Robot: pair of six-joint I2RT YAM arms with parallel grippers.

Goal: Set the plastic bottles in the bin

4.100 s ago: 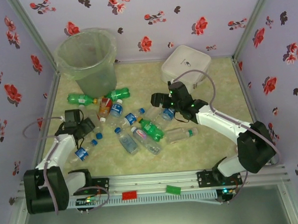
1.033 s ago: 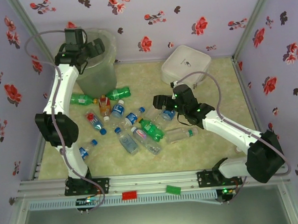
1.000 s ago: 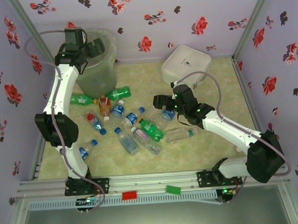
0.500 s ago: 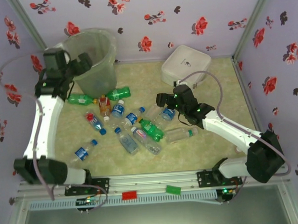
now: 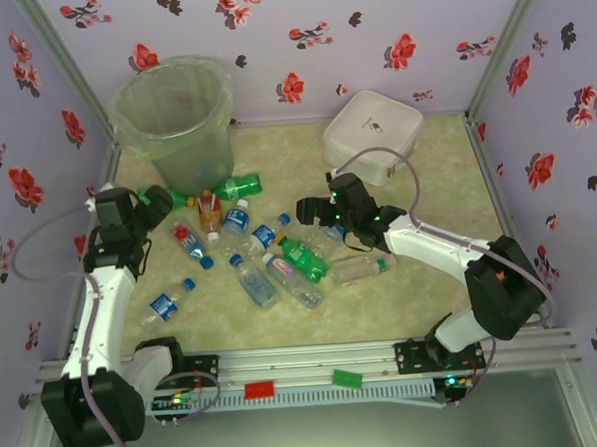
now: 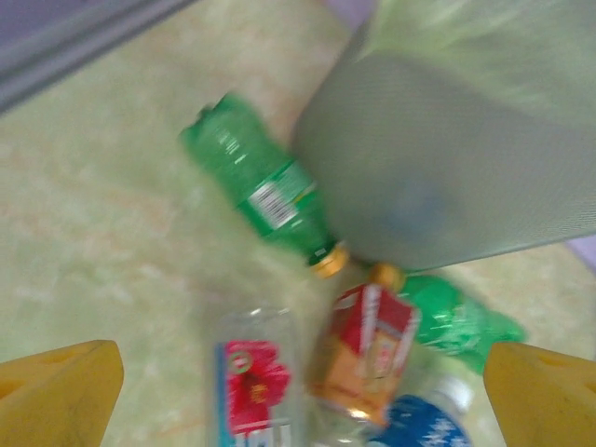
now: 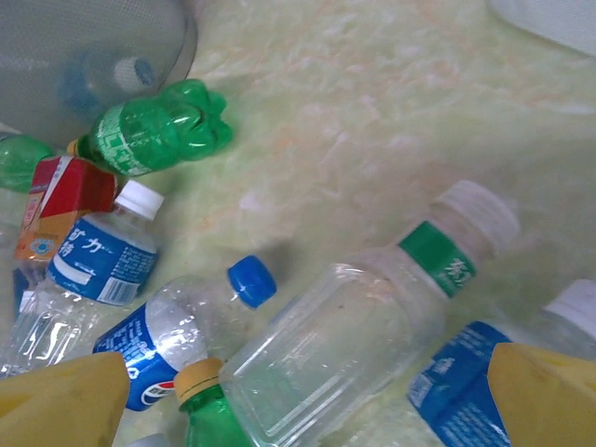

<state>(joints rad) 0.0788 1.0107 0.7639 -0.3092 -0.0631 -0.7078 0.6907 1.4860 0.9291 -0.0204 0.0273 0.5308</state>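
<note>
Many bottles [image 5: 252, 283] lay scattered on the table [image 5: 436, 176] between my two arms. My left gripper [image 5: 159, 203] hung wide open and empty near a green bottle [image 6: 265, 196]. My right gripper [image 5: 306, 211] was open too, over the heap. Behind, the bin [image 5: 178, 120] stood upright in the far left corner.

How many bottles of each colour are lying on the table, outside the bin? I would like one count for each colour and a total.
Green bottles: 3
Orange-red bottles: 1
Clear bottles: 9, as far as the overhead view lets me tell
Total: 13
</note>
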